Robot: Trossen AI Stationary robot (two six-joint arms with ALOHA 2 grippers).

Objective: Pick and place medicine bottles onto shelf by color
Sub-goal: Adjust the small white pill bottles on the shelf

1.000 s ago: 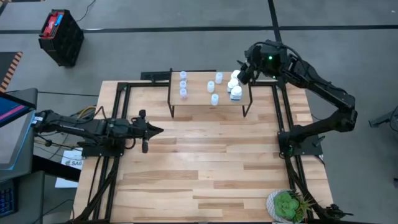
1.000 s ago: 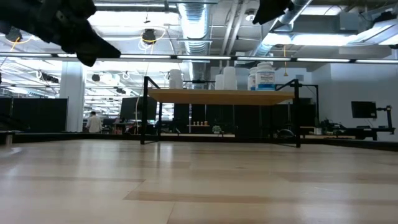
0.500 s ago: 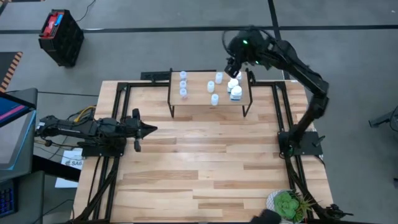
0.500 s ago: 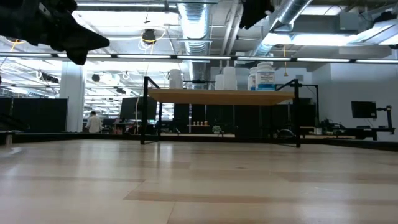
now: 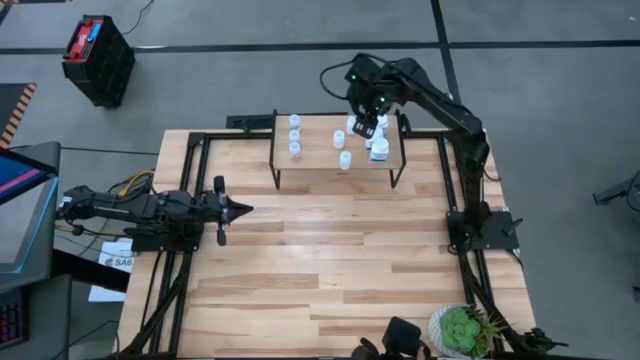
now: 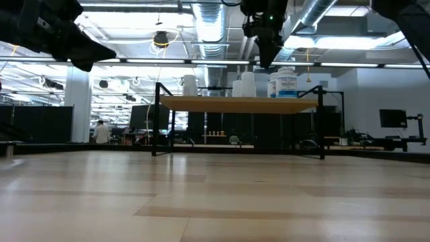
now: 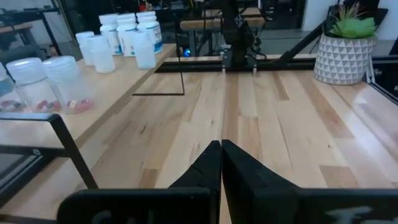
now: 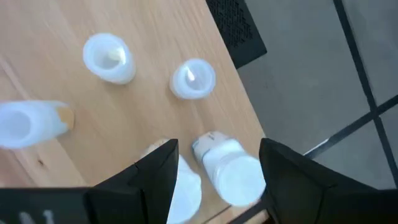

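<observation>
Above the shelf [image 5: 338, 150], the right claw [image 5: 365, 126] is held spread over the white medicine bottles [image 5: 378, 146]; a descent is judged next. The left claw [image 5: 238, 209], pressed together, is parked left of the shelf.

The shelf [image 5: 320, 152] carries 9 medicine bottles: 6 small pale-blue bottles [image 5: 295, 135], as 1 row of 3 and 1 looser group of 3, and 3 larger white bottles [image 7: 127, 28] with labels. Otherwise there is 1 shelf, 1 potted plant [image 5: 460, 328] and 1 red-and-black crate [image 5: 97, 58] on the floor
</observation>
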